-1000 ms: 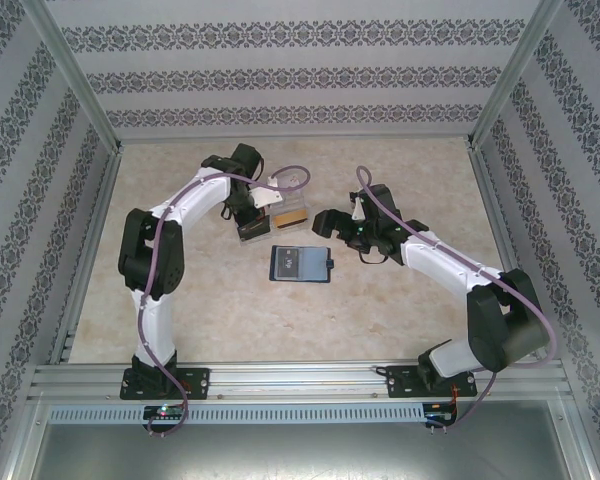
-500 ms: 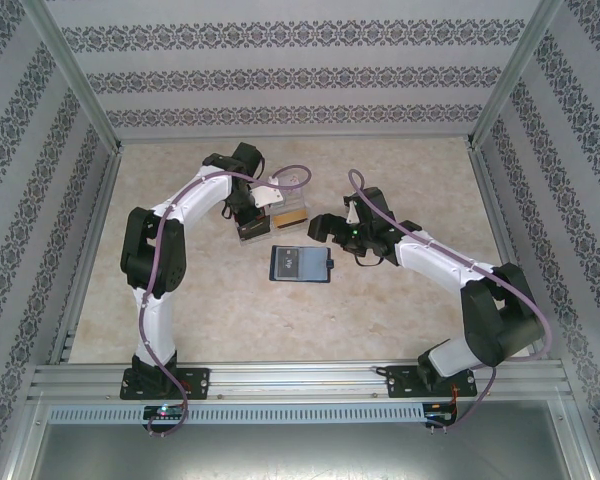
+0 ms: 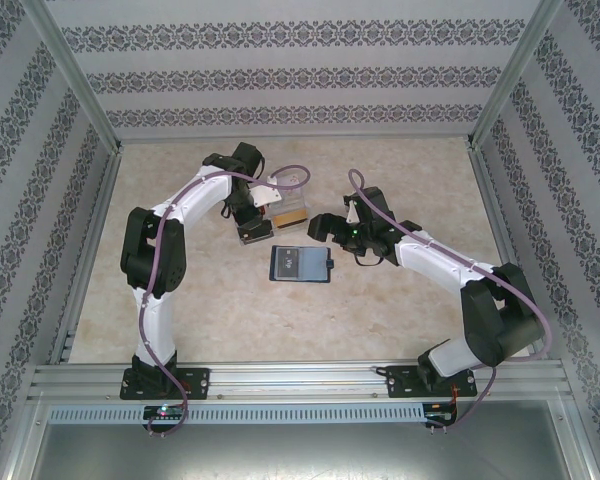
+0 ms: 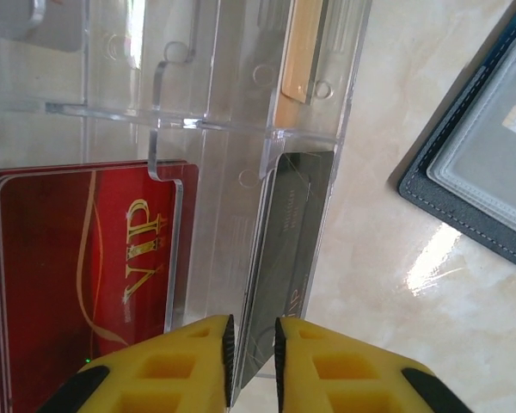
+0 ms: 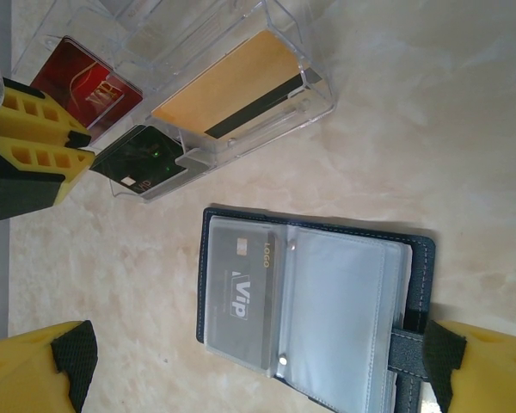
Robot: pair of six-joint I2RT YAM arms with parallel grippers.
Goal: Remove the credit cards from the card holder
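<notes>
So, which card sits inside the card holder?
The pale VIP card, sleeved in the navy holder; the red, black and gold cards sit in the clear rack.

Left gripper (image 4: 252, 335): the jaws ease off from fully closed to a thin slit, with the near edge of the black card (image 4: 288, 232) between the pads.
Black card: just ahead of the left fingertips, it looks darker from above than a second ago.
Right gripper (image 3: 318, 226): it slides a touch toward the left gripper.
Right arm (image 3: 440, 262): the elbow swings inward and back.
Card holder (image 3: 300, 265): it's now more squarely on the right gripper's near side.
</notes>
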